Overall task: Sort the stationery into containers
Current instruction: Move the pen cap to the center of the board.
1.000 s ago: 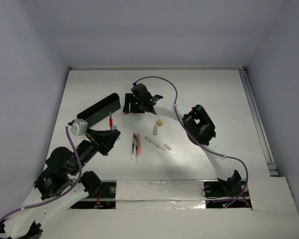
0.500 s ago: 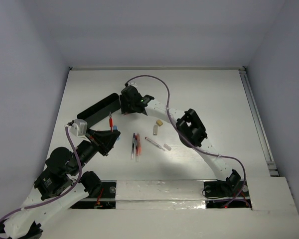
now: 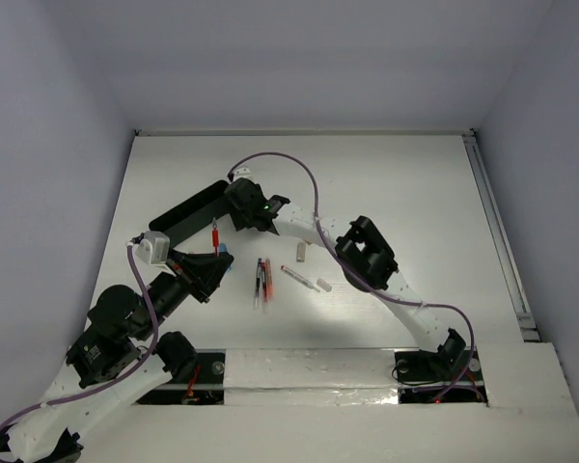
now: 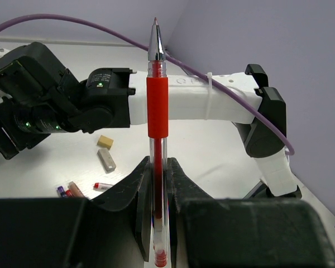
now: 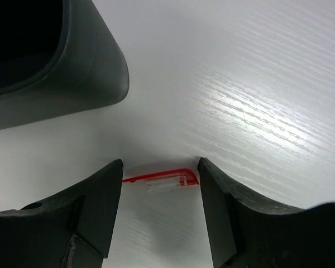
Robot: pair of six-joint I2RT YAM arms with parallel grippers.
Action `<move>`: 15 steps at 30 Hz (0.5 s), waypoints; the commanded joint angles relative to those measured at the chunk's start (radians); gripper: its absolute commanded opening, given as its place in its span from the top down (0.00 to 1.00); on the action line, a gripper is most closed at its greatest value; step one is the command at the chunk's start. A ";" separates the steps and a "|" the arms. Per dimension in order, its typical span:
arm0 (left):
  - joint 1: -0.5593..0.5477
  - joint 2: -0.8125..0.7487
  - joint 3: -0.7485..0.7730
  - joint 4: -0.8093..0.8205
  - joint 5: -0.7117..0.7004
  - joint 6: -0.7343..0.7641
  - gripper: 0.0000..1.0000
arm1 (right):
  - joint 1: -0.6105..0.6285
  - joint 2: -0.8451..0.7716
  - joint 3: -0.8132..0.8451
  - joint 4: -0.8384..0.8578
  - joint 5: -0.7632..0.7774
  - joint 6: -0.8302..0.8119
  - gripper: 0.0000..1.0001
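On the left, we see the left gripper (image 4: pixel 156 184) with its fingers pressed onto a red pen (image 4: pixel 157 109). It holds the pen upright by the lower barrel, tip up, above the table (image 3: pixel 415 193). Just beyond it lies the long black box (image 3: pixel 188 210), the only container in view. Its inside is dark, so we cannot tell what it already holds.

At the box's right end, the right gripper (image 5: pixel 161 167) hangs low over the table with its fingers spread wide. A small clear pen cap with a red clip (image 5: pixel 163 182) spans the gap between them. We cannot tell whether they pinch it or it lies loose.

Further right, a bundle of pens (image 3: pixel 261 280) lies loose mid-table, with another pen (image 3: pixel 295 274) close by. A beige block (image 4: pixel 105 141) and a white block (image 4: pixel 107 159) lie near them.

We judge the sorting far from finished. One pen is lifted but not yet in the box, and most pieces are unsorted.
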 commanded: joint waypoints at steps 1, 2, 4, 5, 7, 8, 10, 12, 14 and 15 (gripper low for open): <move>0.002 -0.013 -0.006 0.061 0.016 0.018 1.00 | 0.003 0.006 -0.095 -0.108 0.098 -0.077 0.38; 0.002 -0.013 -0.006 0.061 0.016 0.018 1.00 | 0.003 -0.006 -0.121 -0.100 0.115 -0.085 0.38; 0.002 -0.015 -0.006 0.061 0.014 0.018 1.00 | 0.003 -0.025 -0.175 -0.073 0.157 -0.110 0.39; 0.002 -0.015 -0.006 0.061 0.014 0.018 1.00 | 0.003 -0.034 -0.192 -0.064 0.171 -0.116 0.40; 0.002 -0.015 -0.006 0.061 0.014 0.018 1.00 | 0.003 -0.066 -0.231 -0.039 0.199 -0.137 0.40; 0.002 -0.013 -0.005 0.062 0.014 0.018 1.00 | 0.003 -0.080 -0.253 -0.007 0.204 -0.147 0.40; 0.002 -0.010 -0.005 0.062 0.014 0.018 1.00 | 0.003 -0.120 -0.322 0.022 0.204 -0.174 0.40; 0.002 -0.010 -0.006 0.062 0.014 0.018 1.00 | 0.003 -0.143 -0.379 0.056 0.196 -0.191 0.40; 0.002 -0.009 -0.006 0.062 0.014 0.018 1.00 | 0.003 -0.166 -0.396 0.062 0.190 -0.196 0.40; 0.002 -0.009 -0.006 0.062 0.016 0.016 1.00 | 0.003 -0.174 -0.400 0.062 0.179 -0.194 0.40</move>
